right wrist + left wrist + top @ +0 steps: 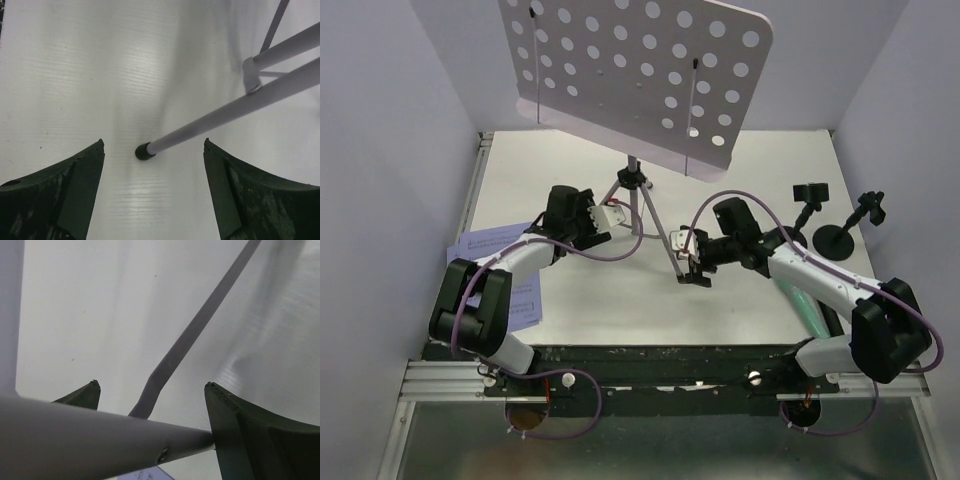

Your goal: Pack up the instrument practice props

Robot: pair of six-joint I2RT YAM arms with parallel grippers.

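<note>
The lilac perforated music rack [640, 70] stands on its tripod [638, 195] at mid table. My left gripper [616, 216] is open beside the tripod's left leg; in the left wrist view [151, 384] a leg [90, 435] lies across between the jaws and touches the right finger [235, 435]. My right gripper [692, 270] is open and straddles the black foot cap [144, 151] of the right leg [225, 117], well above the table. Two black mic holders [810, 193] [840, 240] stand at the right. A mint-green microphone [807, 308] lies partly under my right arm. Sheet-music pages [490, 243] lie at the left. The black microphone lies beside the green one.
White walls close the table [750, 170] in on the left, back and right. The rack's plate overhangs the back middle. A corner of a printed page [145, 474] shows under my left gripper.
</note>
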